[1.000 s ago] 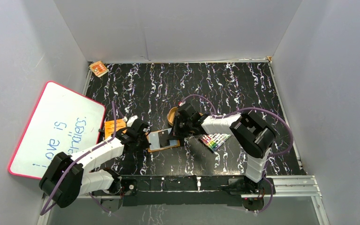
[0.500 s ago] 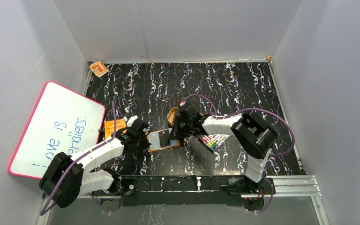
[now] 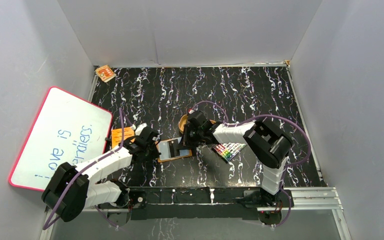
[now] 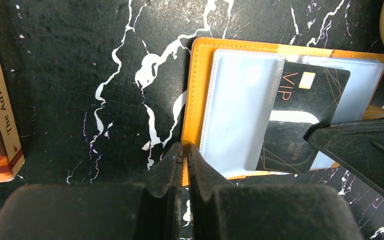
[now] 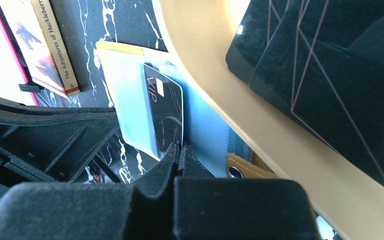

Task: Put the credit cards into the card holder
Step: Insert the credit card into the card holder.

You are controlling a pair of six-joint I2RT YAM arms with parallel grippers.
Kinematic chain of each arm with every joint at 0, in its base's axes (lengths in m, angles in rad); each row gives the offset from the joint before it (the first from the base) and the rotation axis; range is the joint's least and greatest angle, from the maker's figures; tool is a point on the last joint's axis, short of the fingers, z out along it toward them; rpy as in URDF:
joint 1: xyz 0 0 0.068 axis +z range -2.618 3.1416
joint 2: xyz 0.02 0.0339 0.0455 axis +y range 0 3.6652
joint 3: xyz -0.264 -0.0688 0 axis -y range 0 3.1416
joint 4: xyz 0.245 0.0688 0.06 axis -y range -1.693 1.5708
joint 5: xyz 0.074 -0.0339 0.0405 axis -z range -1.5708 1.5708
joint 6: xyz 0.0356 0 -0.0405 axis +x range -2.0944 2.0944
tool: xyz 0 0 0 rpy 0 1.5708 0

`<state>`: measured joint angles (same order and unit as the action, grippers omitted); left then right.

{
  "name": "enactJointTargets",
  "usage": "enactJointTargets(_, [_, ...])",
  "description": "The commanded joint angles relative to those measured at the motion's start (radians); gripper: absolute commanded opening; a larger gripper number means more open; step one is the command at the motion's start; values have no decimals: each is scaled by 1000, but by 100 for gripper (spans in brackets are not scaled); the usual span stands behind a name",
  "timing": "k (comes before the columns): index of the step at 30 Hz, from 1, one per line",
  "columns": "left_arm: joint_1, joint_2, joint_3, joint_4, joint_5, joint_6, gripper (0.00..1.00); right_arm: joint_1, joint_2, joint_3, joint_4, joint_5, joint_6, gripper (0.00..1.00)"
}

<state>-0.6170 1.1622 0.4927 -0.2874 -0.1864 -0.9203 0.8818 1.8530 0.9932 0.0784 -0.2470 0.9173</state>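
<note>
The orange card holder (image 4: 202, 100) lies open on the black marbled table, its light-blue inside facing up. My left gripper (image 4: 185, 148) is shut on its left orange edge. A black credit card (image 4: 305, 107) marked VIP lies slanted across the holder, with its left end under the clear pocket. My right gripper (image 5: 179, 148) is shut on that card's (image 5: 169, 107) lower edge. More black credit cards (image 5: 330, 65) lie stacked in the tan tray (image 5: 260, 115). From above, both grippers meet at the holder (image 3: 167, 149).
The tan oval tray (image 3: 184, 121) stands just behind the holder. A pack of coloured markers (image 3: 231, 149) lies to the right of it and an orange booklet (image 3: 121, 135) to the left. A whiteboard (image 3: 60, 137) leans at the left wall. A small orange item (image 3: 105, 73) sits at the back left.
My right gripper has moved slightly left and pushed the card further under the holder's clear pocket. The left gripper has kept its hold on the holder.
</note>
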Motion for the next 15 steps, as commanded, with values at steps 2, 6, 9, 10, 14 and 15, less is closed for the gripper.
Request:
enactJointTargets(2, [-3,36,-42,-35,46,-6,3,20,40,22,-44,6,-11,0])
enactJointTargets(6, [-3,41,-42,-31,47,-5,3,22,57,31,-32,-36,-13,0])
enactJointTargets(9, [-3,48,-41,-26,49,-4,3,26,73,32,-4,-68,-4,0])
enactJointTargets(10, [-4,49,-42,-25,51,-3,3,28,77,32,5,-75,0,0])
enactJointTargets(14, [-3,48,-43,-19,54,-4,3,33,97,41,25,-95,16,0])
enactJointTargets(15, [-3,47,-43,-19,54,-3,3,35,102,48,28,-99,18,0])
